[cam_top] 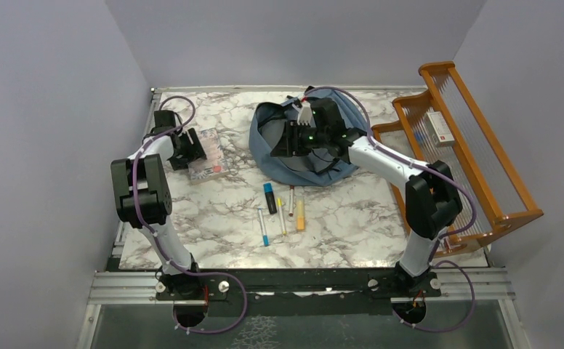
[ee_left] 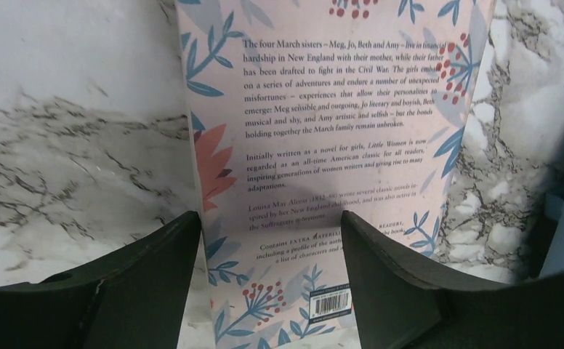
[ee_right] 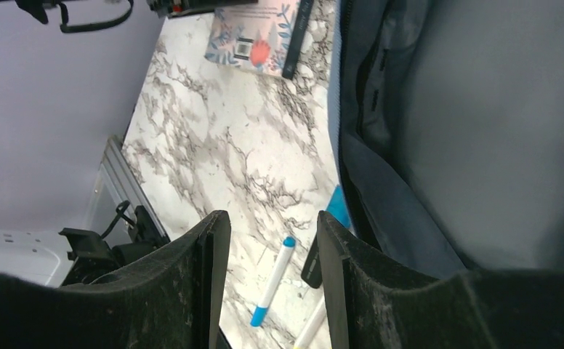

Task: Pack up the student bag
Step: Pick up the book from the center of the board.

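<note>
— What lies nearest the arm bases?

— A loose cluster of pens on the marble table (cam_top: 206,218): a white marker with blue ends (cam_top: 263,227), a thin yellow pen (cam_top: 282,216) and an orange highlighter (cam_top: 300,214). Just beyond them is a black marker with a blue cap (cam_top: 270,197), near the bag's front edge.

— And the left arm?

— Farther back on the left, the left gripper (ee_left: 268,218) hovers low over a paperback (cam_top: 214,156) lying flat, back cover up, with blurb and barcode showing. Its fingers stand apart and the book's near end shows between them. Whether they touch the cover, I cannot tell.

— Where is the student bag?

— The student bag (cam_top: 286,171) lies slumped toward the far middle of the table, and its opening appears parted. The right gripper (ee_right: 272,218) is over it, fingers spread and holding nothing. In the right wrist view, dusty-blue fabric and a black zipper line fill the right side, just beside one finger.

— Anything farther?

— An orange wooden rack (cam_top: 475,145) stands along the table's right edge, well apart from the paperback.
</note>
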`<state>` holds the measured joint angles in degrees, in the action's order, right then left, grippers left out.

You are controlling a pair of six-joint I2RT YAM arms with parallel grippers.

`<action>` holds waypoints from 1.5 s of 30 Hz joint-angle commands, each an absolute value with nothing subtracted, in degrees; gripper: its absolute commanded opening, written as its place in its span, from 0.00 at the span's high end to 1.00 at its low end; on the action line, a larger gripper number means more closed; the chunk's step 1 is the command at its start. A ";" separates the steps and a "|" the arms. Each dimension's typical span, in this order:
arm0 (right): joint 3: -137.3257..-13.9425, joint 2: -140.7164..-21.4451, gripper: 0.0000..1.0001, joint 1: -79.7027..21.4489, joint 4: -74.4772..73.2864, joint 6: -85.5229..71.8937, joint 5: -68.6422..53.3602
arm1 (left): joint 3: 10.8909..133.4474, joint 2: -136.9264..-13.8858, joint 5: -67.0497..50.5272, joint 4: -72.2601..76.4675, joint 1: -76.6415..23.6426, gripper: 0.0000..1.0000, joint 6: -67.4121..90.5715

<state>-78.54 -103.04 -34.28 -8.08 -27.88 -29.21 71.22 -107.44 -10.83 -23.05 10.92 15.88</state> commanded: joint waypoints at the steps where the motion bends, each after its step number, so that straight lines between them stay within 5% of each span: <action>1: -83.14 -104.85 0.48 -35.86 -5.98 -29.62 -28.67 | 68.43 -104.00 -11.78 -24.69 10.10 0.27 16.60; 7: -90.40 -109.80 0.48 -38.10 -5.01 -32.76 -28.13 | 69.96 -105.32 -9.99 -24.81 11.44 0.17 19.18; 17: -103.60 -126.48 0.48 -41.40 -1.61 -38.93 -24.89 | 74.27 -110.38 -9.91 -23.99 12.47 0.17 19.96; 27: -109.38 -133.14 0.48 -42.63 -4.10 -37.53 -21.72 | 74.96 -113.12 -15.50 -23.47 10.53 0.39 18.68; 39: -110.31 -136.28 0.48 -42.63 -4.97 -39.32 -12.22 | 71.26 -112.62 -15.91 -21.47 6.42 0.53 20.11; 45: -114.75 -140.14 0.47 -42.63 -8.45 -40.93 -11.06 | 70.29 -114.35 -16.55 -21.44 6.96 0.80 19.87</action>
<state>-111.44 -136.94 -42.33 -4.82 -39.44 -13.96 73.45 -111.22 -15.92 -17.74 7.42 20.67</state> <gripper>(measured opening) 0.529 0.305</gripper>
